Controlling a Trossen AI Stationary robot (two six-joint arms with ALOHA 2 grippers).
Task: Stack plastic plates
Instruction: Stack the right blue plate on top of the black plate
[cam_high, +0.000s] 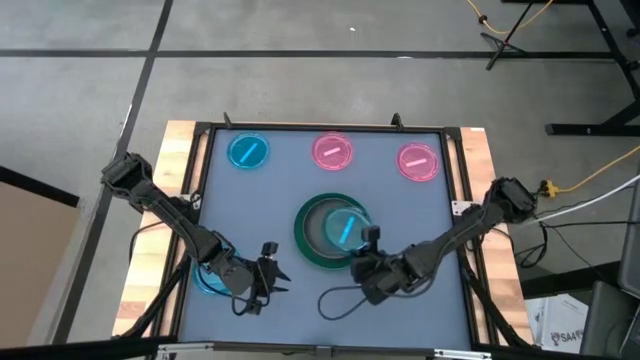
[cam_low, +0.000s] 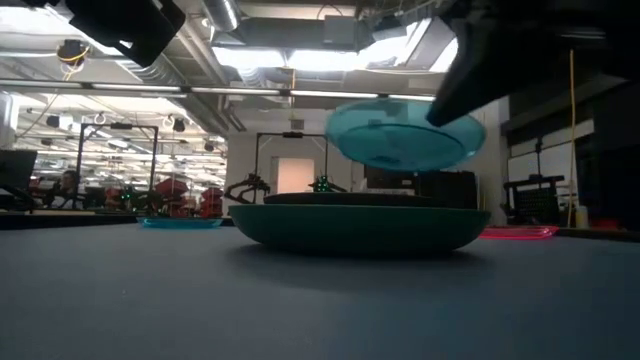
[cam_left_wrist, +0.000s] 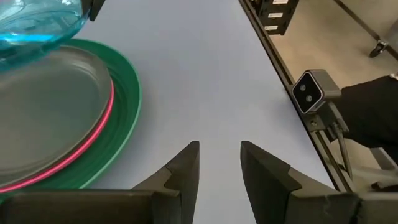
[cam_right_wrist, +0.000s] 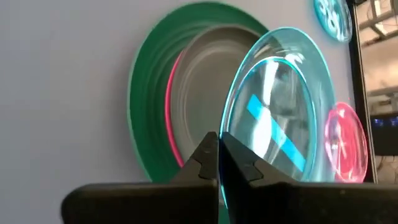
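A large dark green plate (cam_high: 305, 240) rests on the table's middle, with a hot pink plate (cam_left_wrist: 99, 134) nested in it. My right gripper (cam_right_wrist: 219, 149) is shut on a small translucent blue plate (cam_high: 345, 226) that hovers over this stack (cam_low: 355, 225). My left gripper (cam_left_wrist: 219, 163) is open and empty near the table's near edge, left of the stack (cam_high: 268, 275). Another blue plate (cam_high: 210, 282) lies partly hidden under my left arm. One blue plate (cam_high: 248, 152) and two pink plates (cam_high: 333, 152) (cam_high: 418, 161) lie flat along the far edge. My right gripper pinches the blue plate's rim (cam_right_wrist: 231, 140) on its near right side, one finger on each face of the rim. The fingers come in slanting from the table's near right. The plate (cam_low: 400, 135) is lifted clear above the green plate, close to level and slightly tilted.
A dark cable loop (cam_high: 338, 300) hangs from my right arm above the mat near the front edge between the two grippers. A raised black frame (cam_high: 455, 190) borders the mat, with wooden table edges outside it. Bare mat (cam_high: 270, 200) lies between the stack and the far row.
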